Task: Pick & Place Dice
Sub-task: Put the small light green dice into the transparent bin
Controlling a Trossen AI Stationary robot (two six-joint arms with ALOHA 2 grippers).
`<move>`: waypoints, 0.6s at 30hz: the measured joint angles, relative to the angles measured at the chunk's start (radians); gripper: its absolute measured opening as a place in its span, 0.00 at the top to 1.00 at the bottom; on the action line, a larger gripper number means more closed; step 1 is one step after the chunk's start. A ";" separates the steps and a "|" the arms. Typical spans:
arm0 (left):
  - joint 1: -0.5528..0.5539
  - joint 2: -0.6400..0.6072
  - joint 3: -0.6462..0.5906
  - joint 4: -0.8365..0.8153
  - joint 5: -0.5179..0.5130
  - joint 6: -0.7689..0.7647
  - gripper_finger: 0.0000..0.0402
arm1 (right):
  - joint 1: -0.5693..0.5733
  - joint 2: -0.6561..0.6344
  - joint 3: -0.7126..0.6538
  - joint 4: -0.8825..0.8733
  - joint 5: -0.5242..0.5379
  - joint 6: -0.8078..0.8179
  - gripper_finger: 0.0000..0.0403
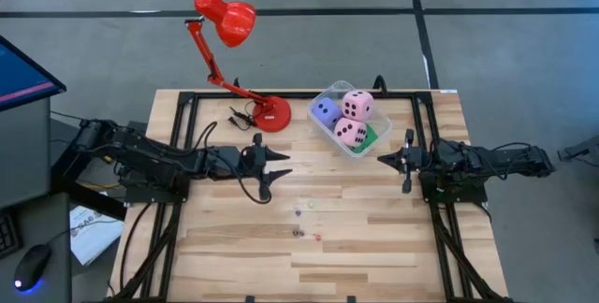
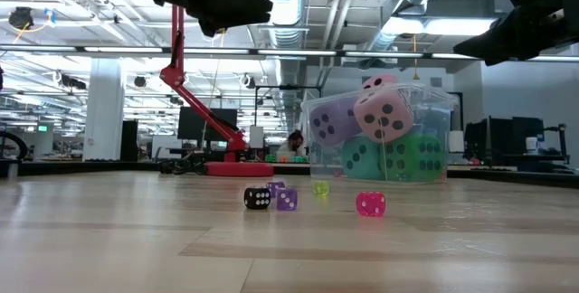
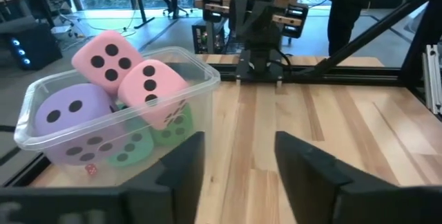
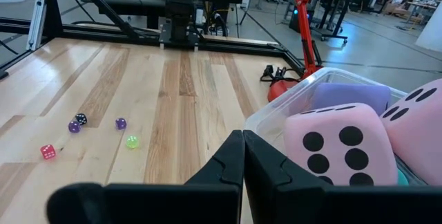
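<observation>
A clear plastic tub (image 1: 358,146) stands at the table's far middle and holds big soft dice: two pink (image 1: 357,106), one purple-blue (image 1: 325,111) and green ones (image 2: 416,157) beneath. Several tiny dice (image 1: 299,213) lie loose on the wood near the table's middle, among them a black one (image 2: 257,198) and a pink one (image 2: 370,203). My left gripper (image 1: 279,174) hovers open, left of the tub and of the tiny dice. My right gripper (image 1: 382,160) hangs shut just right of the tub, its fingers (image 4: 235,156) closed on nothing.
A red desk lamp (image 1: 227,18) stands with its base (image 1: 272,114) at the table's far edge, left of the tub, a black cable (image 1: 240,114) beside it. Bare wood (image 1: 374,256) stretches toward the near edge. Black frame rails (image 1: 426,135) border the table.
</observation>
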 joint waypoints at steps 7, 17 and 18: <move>0.021 0.000 0.000 0.000 0.000 0.000 0.41 | 0.000 0.000 0.000 0.000 0.000 0.000 1.00; 0.052 0.000 0.000 0.000 0.000 0.000 0.15 | 0.000 0.000 0.000 0.000 0.000 0.000 1.00; 0.054 0.000 0.000 0.000 0.001 0.000 0.13 | 0.000 0.000 0.000 0.000 0.000 0.000 1.00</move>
